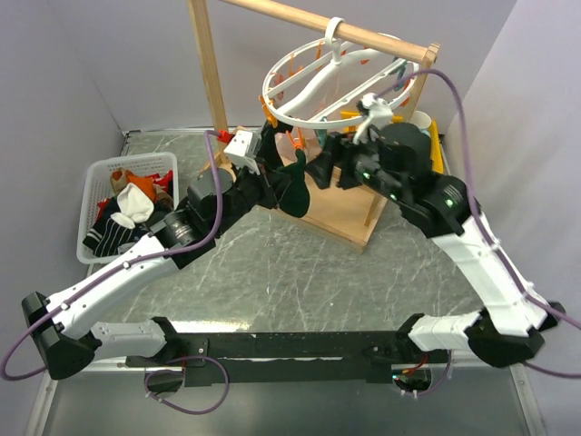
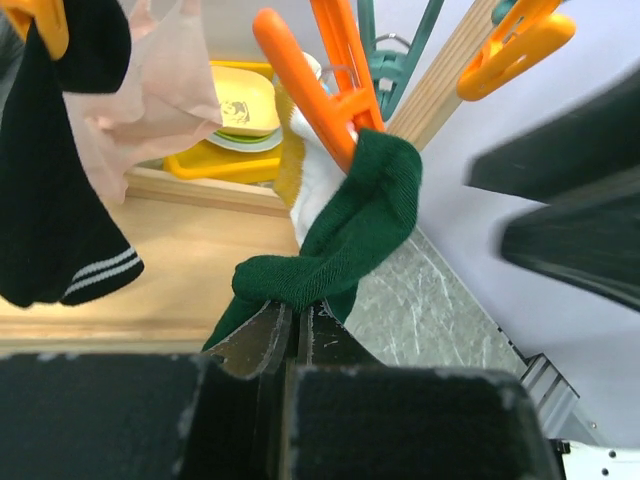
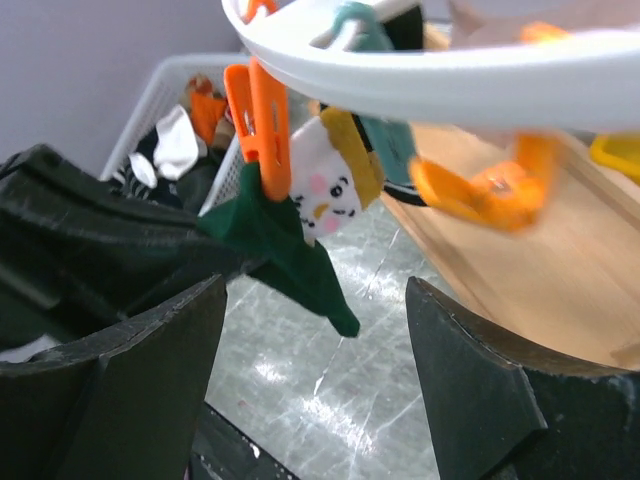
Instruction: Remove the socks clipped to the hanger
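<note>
The left end effector [image 2: 293,318] is pressed together, pinching the dark green sock [image 2: 350,230] partway down. The sock's top hangs from an orange clothespin [image 2: 330,90] on the hanger [image 3: 450,70], far over the tabletop [image 1: 300,272]. The right end effector [image 3: 315,300] is spread, just right of it. A striped black sock [image 2: 50,200] and a pale pink sock [image 2: 150,90] hang clipped nearby. The white piece behind the green sock is possibly another sock. More socks fill the basket [image 1: 127,161] on the left.

Matt knitted green sock [image 2: 370,210], glossy orange plastic clothespin [image 2: 305,85], smooth white plastic hanger [image 3: 420,75], pale wooden rack [image 1: 207,64]
</note>
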Robot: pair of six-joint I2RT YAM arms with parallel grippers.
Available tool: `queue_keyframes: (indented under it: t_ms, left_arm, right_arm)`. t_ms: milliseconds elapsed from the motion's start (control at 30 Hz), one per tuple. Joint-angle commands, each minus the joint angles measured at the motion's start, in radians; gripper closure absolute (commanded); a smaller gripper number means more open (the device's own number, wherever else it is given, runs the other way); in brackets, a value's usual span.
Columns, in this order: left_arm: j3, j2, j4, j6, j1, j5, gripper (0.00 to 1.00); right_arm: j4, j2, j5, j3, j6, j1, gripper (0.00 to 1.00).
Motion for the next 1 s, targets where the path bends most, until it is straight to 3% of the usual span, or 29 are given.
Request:
queue_keyframes:
  t_ms: [0, 433, 800, 967]
  left_arm:
    - [-0.029, -0.039, 0.05, -0.014, -0.006, -0.01, 0.99]
    - [-0.068, -0.066, 0.121, -0.025, -0.02, -0.001, 0.99]
    - [-0.066, -0.037, 0.144, 0.006, -0.05, 0.005, 0.99]
    - [-0.06, -0.022, 0.141, 0.013, -0.078, 0.01, 0.99]
  right_arm:
    - [-0.04, 0.091, 0.039, 0.162, -0.029, 0.052, 0.2]
    - [-0.193, 0.307, 0.245, 0.452, -0.065, 0.135, 0.23]
    - [-0.109, 0.375, 0.249, 0.444, -0.093, 0.138, 0.27]
    - [-0.084, 0.393, 0.307, 0.443, -0.111, 0.14, 0.35]
